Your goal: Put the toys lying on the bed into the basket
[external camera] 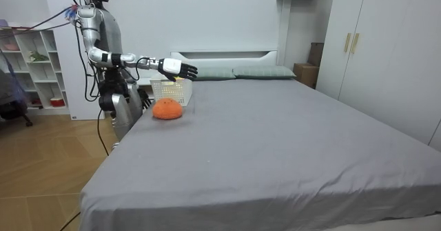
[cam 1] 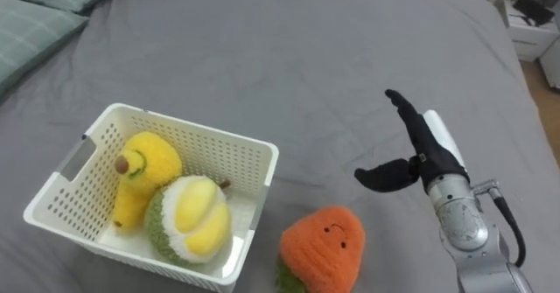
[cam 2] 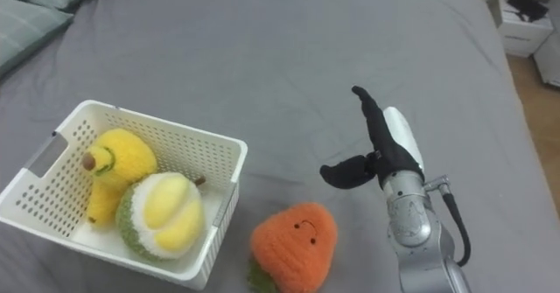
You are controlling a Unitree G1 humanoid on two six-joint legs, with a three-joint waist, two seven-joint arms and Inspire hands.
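Note:
An orange plush toy with a smiling face (cam 1: 322, 247) lies on the grey bed (cam 1: 306, 57), just right of a white slatted basket (cam 1: 254, 166). Inside the basket sit a yellow plush fruit (cam 1: 140, 166) and a green-and-yellow plush durian (cam 1: 188, 219). My right hand (cam 1: 416, 153) hovers open above the sheet, up and to the right of the orange toy, fingers straight and thumb spread toward it, holding nothing. In the room view the orange toy (external camera: 167, 109) lies before the basket (external camera: 171, 91), and the right hand (external camera: 180, 68) reaches out over them.
Striped green pillows (cam 1: 39, 17) lie at the bed's far left. A white nightstand (cam 1: 529, 26) stands past the far right corner, with wooden floor beside it. I stand at the bedside next to a white shelf unit (external camera: 34, 69); wardrobes (external camera: 386, 52) line the room view's right.

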